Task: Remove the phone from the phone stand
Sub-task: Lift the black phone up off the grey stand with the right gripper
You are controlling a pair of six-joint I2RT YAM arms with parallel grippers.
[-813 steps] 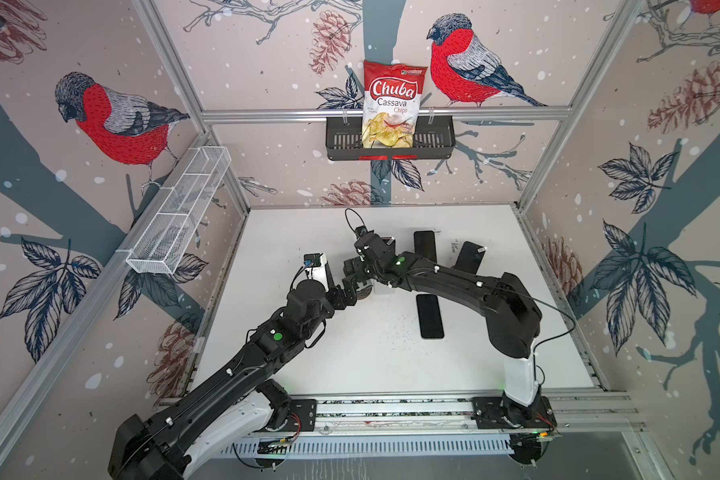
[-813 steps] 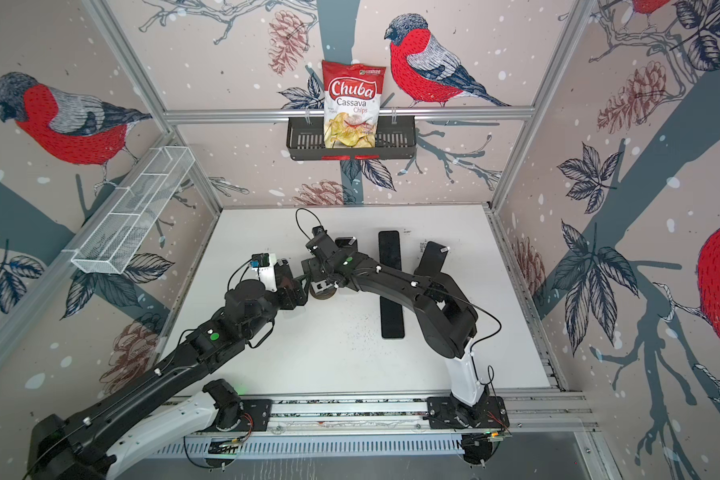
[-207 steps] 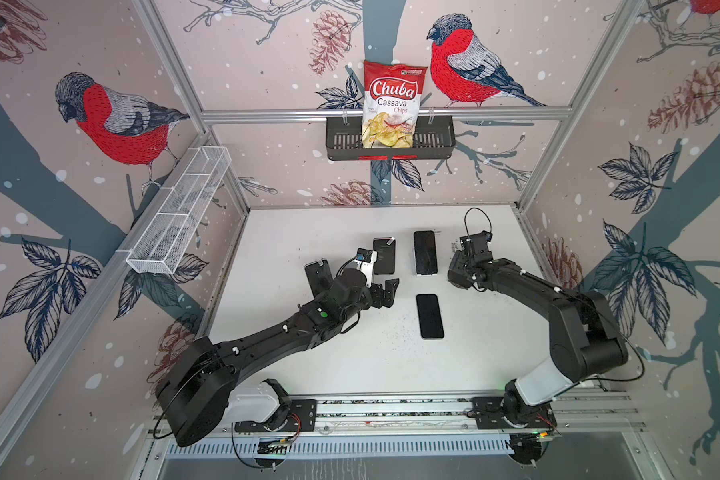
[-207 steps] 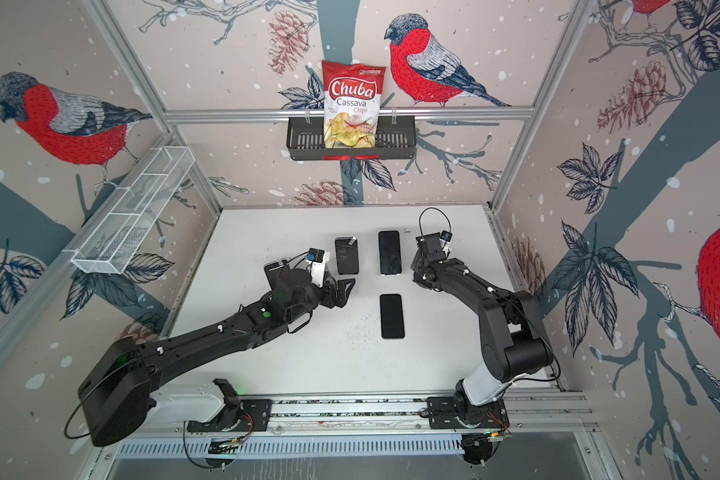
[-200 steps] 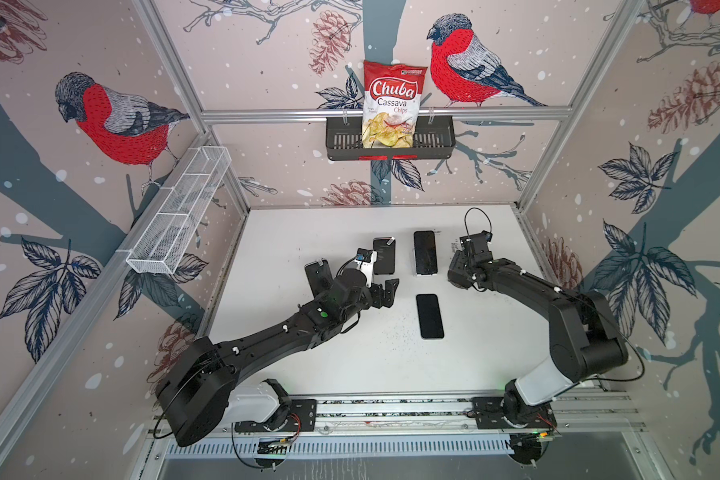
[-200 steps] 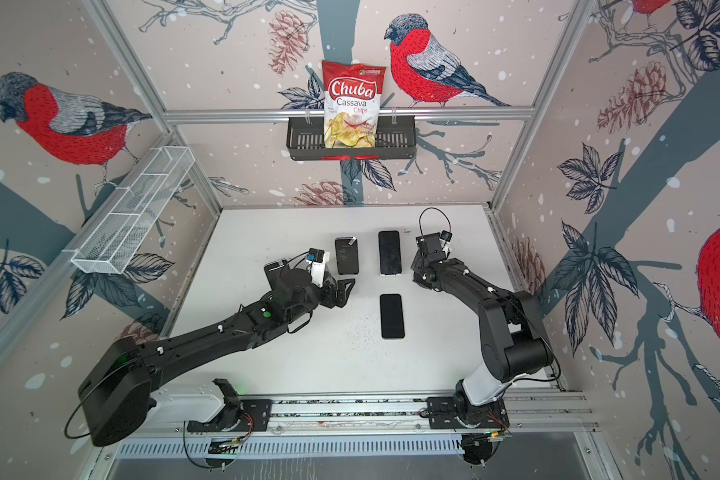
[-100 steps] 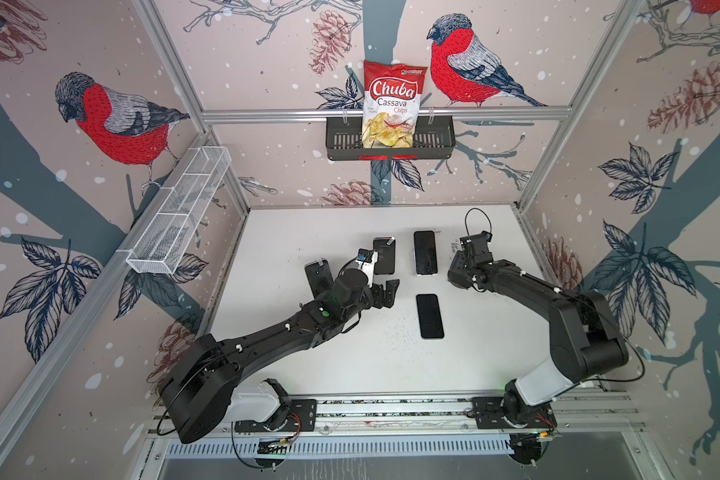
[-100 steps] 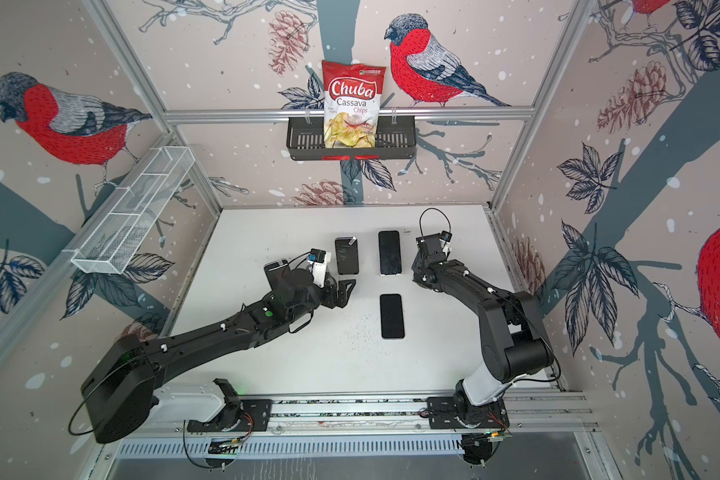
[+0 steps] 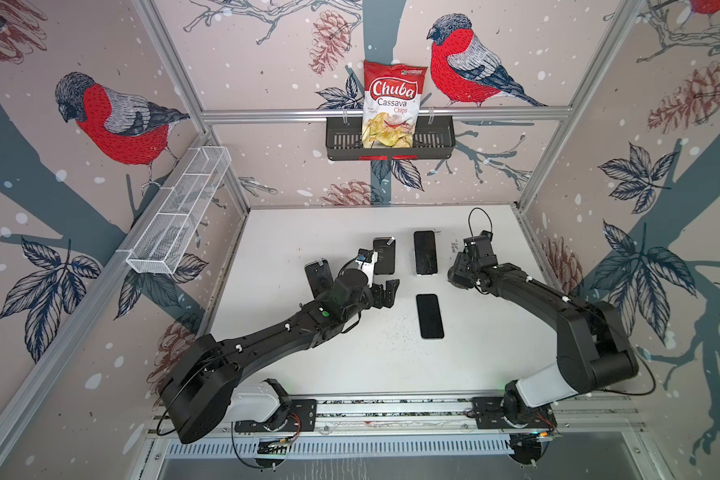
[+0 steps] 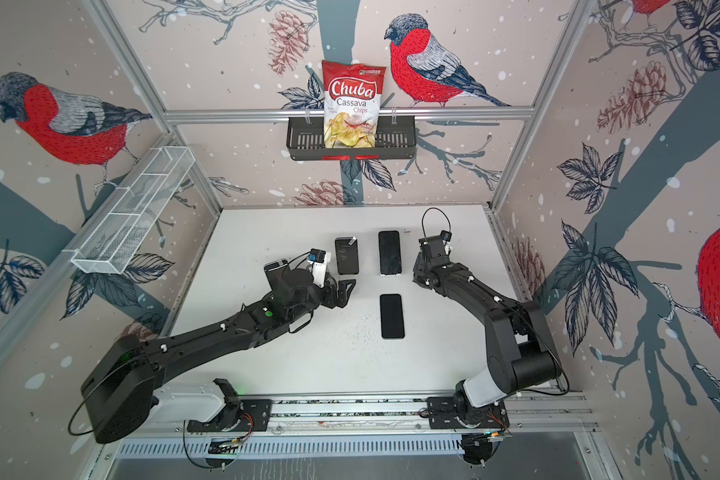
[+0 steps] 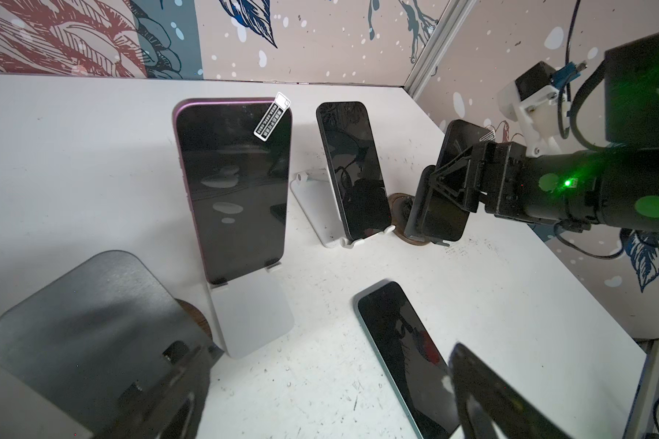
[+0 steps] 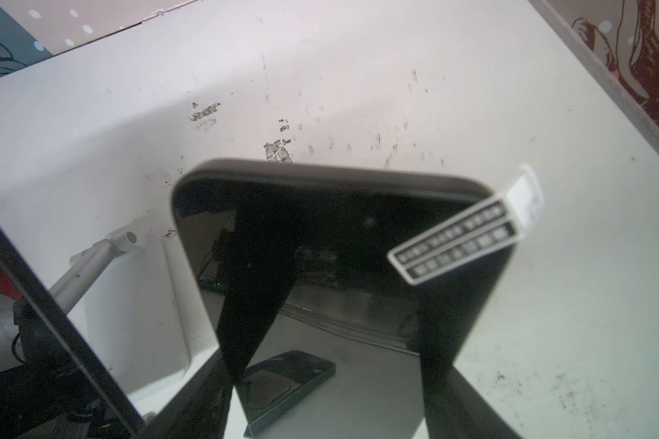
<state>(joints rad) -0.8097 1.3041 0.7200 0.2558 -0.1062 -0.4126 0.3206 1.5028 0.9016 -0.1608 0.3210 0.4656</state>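
A black phone (image 11: 440,218) with a white sticker leans upright on a phone stand with a round brown base (image 11: 398,207) at the right of the table. My right gripper (image 11: 444,186) is shut on the phone, one finger on each side of it. In the right wrist view the phone (image 12: 339,228) fills the space between the fingers of the right gripper (image 12: 354,304). In both top views the right gripper (image 9: 458,270) (image 10: 418,270) covers the phone and stand. My left gripper (image 9: 385,293) (image 11: 328,399) hangs open over bare table near the middle, holding nothing.
A purple-edged phone (image 11: 233,190) and a black phone (image 11: 352,171) stand on white stands. Another phone (image 9: 430,316) lies flat mid-table. A dark phone (image 9: 316,276) leans on a stand beside my left wrist. A chips bag (image 9: 391,104) sits in the back-wall basket.
Four seconds ago my right arm was at the left-middle; it now sits at the right-hand stand. In the last second its jaws closed on the phone. The left arm moved a short way right.
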